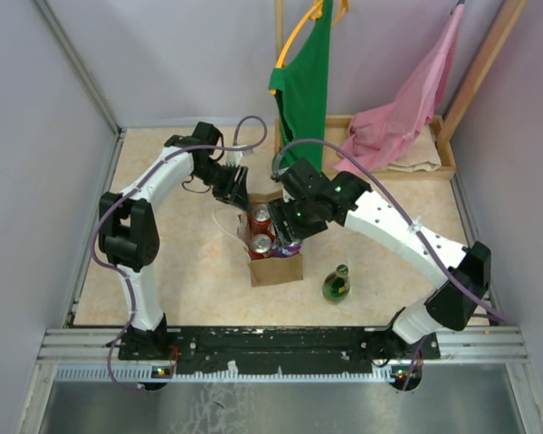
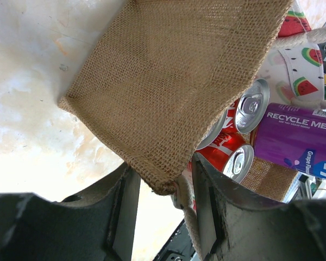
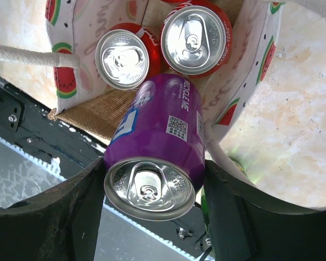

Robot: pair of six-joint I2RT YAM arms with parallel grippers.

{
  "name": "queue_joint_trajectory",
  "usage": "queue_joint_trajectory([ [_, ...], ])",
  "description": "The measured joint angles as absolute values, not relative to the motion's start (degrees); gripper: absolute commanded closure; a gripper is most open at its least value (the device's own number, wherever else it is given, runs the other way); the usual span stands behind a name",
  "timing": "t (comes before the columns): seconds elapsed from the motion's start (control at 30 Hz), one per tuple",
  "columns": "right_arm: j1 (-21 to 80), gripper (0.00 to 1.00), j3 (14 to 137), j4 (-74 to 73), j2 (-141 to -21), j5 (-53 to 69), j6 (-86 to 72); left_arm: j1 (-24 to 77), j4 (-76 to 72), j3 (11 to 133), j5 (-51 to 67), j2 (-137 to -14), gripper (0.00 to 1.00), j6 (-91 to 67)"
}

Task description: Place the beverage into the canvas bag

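The canvas bag stands open mid-table, cream with red watermelon print and tan woven side panels. Three red cans stand inside it, and they also show in the right wrist view. My right gripper is shut on a purple can, held tilted over the bag's mouth with its lower end inside the rim. My left gripper is at the bag's far-left corner. Its jaws stand apart around the side panel's corner and a white rope handle.
A green glass bottle stands on the table right of the bag. A wooden tray with a pink cloth sits at the back right, and a green cloth hangs at the back. Walls close in left and right.
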State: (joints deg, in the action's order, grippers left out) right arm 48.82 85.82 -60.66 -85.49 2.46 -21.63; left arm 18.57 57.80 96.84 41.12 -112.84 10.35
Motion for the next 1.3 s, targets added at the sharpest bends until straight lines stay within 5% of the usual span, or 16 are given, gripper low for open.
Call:
queue_joint_trajectory([
  [1.3,51.3,0.96,81.7,-56.9,-97.0,-0.5,-20.6,18.6,57.5,96.8,41.1,-112.8,0.52,10.3],
])
